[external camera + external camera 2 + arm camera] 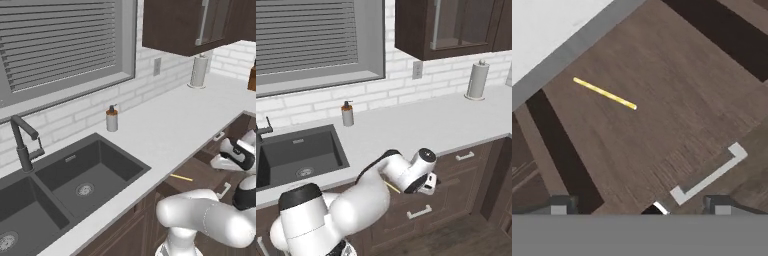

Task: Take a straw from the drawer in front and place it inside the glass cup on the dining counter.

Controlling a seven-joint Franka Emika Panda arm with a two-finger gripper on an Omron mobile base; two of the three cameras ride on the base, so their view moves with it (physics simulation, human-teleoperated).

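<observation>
The drawer [662, 120] stands pulled open under the white countertop's edge, its dark brown wood floor bare apart from the straw. The straw [604, 93] is a thin yellow stick lying flat near the drawer's back, close to the counter edge; it also appears as the straw [181, 177] and the straw [392, 187] beside my arm. My gripper [639, 207] hovers open above the drawer's front, over its metal handle [709, 175], some way from the straw and holding nothing. From the left base the gripper [217, 162] hangs over the drawer [200, 172]. The glass cup and dining counter are out of view.
The white countertop [170, 120] overhangs the drawer's back. On it stand a soap dispenser [112, 119] and a paper towel roll [199, 71]. A dark double sink [65, 185] with faucet [22, 142] lies to the left. Other closed drawers [466, 157] sit to the right.
</observation>
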